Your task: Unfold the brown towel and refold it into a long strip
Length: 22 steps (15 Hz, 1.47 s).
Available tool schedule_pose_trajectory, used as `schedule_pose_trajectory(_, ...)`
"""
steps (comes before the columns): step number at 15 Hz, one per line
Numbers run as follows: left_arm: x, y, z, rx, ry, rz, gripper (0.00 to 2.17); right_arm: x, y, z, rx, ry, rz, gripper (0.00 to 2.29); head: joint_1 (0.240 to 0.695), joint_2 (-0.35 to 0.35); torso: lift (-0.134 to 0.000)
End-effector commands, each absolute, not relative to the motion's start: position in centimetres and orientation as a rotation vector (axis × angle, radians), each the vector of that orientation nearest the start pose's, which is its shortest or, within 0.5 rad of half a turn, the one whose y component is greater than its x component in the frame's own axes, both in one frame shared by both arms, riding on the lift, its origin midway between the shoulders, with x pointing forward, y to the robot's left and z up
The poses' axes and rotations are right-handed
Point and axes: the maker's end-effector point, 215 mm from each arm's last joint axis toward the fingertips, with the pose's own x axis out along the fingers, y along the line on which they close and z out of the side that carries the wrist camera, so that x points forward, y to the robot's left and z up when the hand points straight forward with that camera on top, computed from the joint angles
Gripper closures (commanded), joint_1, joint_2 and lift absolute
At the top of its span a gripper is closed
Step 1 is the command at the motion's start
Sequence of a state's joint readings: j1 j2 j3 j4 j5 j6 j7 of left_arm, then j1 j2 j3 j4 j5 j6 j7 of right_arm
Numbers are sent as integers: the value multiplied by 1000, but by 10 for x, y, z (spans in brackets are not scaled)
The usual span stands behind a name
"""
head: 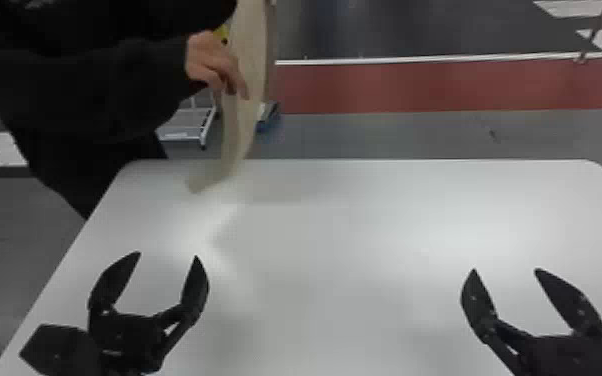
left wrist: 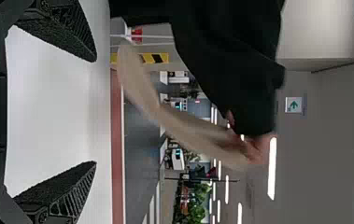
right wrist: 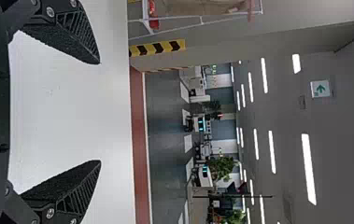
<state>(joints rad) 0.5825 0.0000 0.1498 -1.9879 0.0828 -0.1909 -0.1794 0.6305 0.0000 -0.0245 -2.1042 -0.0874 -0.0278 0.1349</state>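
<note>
A person's hand holds the brown towel [head: 245, 115] up over the table's far left edge in the head view; it hangs as a long band, its lower end near the tabletop. In the left wrist view the towel [left wrist: 179, 121] stretches between the person's hands and the table side. My left gripper [head: 167, 256] is open over the left part of the table, nearer than the towel and apart from it. My right gripper [head: 504, 271] is open over the right part. The left gripper [left wrist: 95, 112] and the right gripper [right wrist: 100, 112] have nothing between their fingers in their wrist views.
The white table [head: 365, 225] spreads under both grippers, with its far edge beyond them. The person in dark clothing [head: 90, 90] stands at its far left corner. A wheeled metal frame [head: 187, 122] is on the floor behind.
</note>
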Motion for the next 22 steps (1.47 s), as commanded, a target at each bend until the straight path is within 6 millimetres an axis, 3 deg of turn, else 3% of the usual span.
schedule_pose_trajectory(1,411,274,-345,4,-30,-39,90,406,-213,-351,80,64,108,130,695,85,-119)
schedule_pose_trajectory(22,407,275,-351,3,-22,-36,90,404,-216,-360,80,80,102,130,695,83,-118)
